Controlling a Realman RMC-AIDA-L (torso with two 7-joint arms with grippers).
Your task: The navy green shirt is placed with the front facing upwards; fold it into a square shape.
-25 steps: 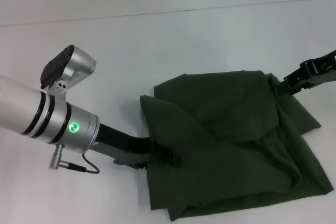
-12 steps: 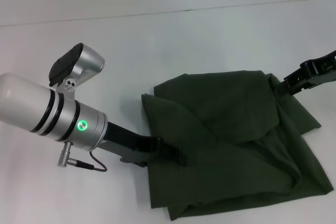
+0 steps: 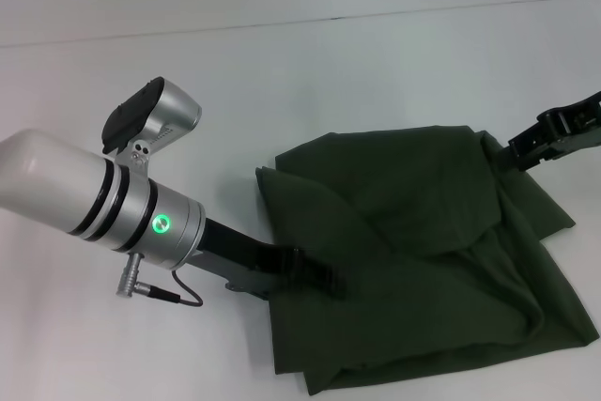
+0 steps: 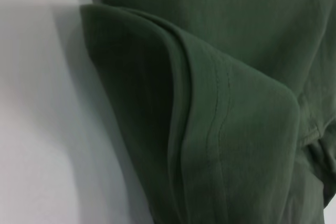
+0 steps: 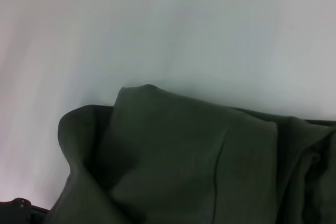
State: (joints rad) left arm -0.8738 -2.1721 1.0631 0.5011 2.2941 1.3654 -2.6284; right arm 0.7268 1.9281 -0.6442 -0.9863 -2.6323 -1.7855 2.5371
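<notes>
At shirt's (image 3: 413, 260) near-left edge, left gripper (image 3: 315, 274) grip indiscernible; right gripper (image 3: 526, 149) at far-right corner likewise; carry fold flat, edges aligned.

plain white table (image 3: 310, 72), faint seam across

No legible text or labels.

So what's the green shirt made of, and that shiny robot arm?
The dark green shirt looks like soft matte knit cloth, probably cotton: it droops in rounded folds and shows a stitched hem. The left arm looks like brushed silvery metal with black bands, given its smooth sheen, though it could be painted plastic.
</notes>
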